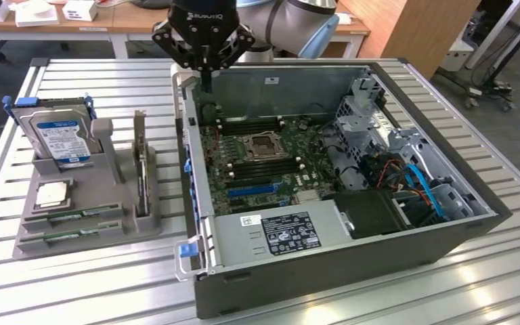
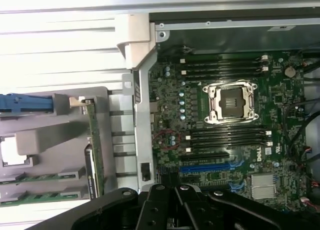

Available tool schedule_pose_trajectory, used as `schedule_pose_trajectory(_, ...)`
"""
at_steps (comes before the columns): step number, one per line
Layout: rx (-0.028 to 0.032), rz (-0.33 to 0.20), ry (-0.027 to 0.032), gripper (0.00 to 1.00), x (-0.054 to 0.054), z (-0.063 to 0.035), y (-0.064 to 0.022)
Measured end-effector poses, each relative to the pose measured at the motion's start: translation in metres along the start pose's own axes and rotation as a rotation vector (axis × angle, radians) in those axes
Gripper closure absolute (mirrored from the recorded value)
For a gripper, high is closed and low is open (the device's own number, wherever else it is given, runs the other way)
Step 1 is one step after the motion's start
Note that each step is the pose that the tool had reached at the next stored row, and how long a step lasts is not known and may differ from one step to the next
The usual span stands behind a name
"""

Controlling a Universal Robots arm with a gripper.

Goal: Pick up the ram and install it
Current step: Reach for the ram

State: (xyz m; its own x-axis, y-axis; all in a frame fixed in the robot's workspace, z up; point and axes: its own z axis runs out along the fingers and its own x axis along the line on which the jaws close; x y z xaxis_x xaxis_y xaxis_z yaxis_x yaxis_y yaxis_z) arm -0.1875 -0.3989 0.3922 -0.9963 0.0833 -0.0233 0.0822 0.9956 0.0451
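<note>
Currently, on the counter (image 1: pixel 89 288):

- Gripper (image 1: pixel 206 80): it is hanging closed, fingers pressing together with nothing showing between them. It is hovering over a corner of the open case (image 1: pixel 332 277), just above the case wall and touching nothing.
- Ram (image 1: pixel 70 218): it is standing on its long edge in a slot of the grey holder (image 1: pixel 156 217), well apart from the gripper and lower than it, toward the exterior view's left.
- Second stick (image 1: pixel 66 237): it is standing parallel to the ram in the next slot, farther again from the gripper.
- Hard drive (image 1: pixel 61 139): it is leaning in the same holder, off to the gripper's side on the exterior view's left and nearer to it than the ram.
- Card (image 1: pixel 141 169): it is standing upright on edge in the holder, between the ram and the case.
- Motherboard (image 2: pixel 225 155): it is lying in the case floor, below the gripper.
- Socket (image 2: pixel 230 102): it is sitting open on the motherboard.
- Memory slots (image 2: pixel 225 67): these are running in dark rows on both sides of the socket, and all are showing empty.
</note>
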Motion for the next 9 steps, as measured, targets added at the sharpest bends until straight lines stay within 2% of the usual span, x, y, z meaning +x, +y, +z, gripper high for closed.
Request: schedule_pose_trajectory(9, 0.0001, 0.006, -0.0002, 0.9, 0.029, -0.0003, -0.0024)
